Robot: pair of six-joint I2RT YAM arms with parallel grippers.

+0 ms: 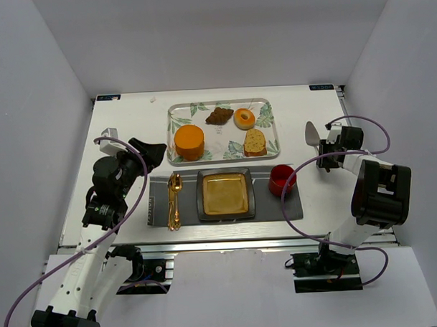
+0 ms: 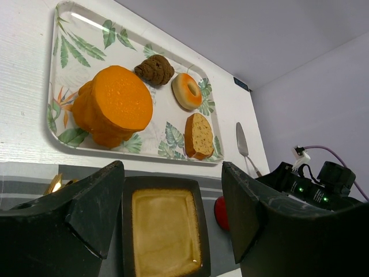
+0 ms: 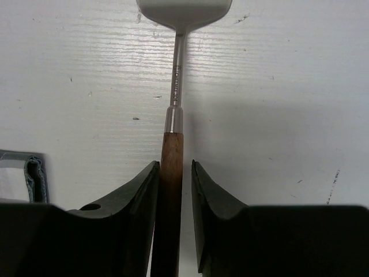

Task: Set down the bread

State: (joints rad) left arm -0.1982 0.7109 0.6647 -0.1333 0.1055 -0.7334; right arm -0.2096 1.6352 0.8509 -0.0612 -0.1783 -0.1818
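The bread (image 1: 190, 141), a tan slice, is at the front right of the leaf-print tray (image 1: 175, 111). It also shows in the left wrist view (image 2: 115, 107). My left gripper (image 1: 152, 152) is open and empty, just left of the tray and apart from the bread; in its own view (image 2: 173, 167) the jaws stand wide over the brown square plate (image 2: 164, 231). My right gripper (image 1: 325, 160) is at the right side of the table. Its jaws (image 3: 174, 164) straddle the wooden handle of a spatula (image 3: 171, 173), with a thin gap on the right side.
The tray also holds a brown pastry (image 1: 218, 115), a ring donut (image 1: 245, 118) and a thick round orange thing. A grey mat (image 1: 158, 186) carries gold cutlery (image 1: 174, 201), the plate (image 1: 225, 195) and a red cup (image 1: 281, 180). The spatula blade (image 1: 312, 134) lies right of the tray.
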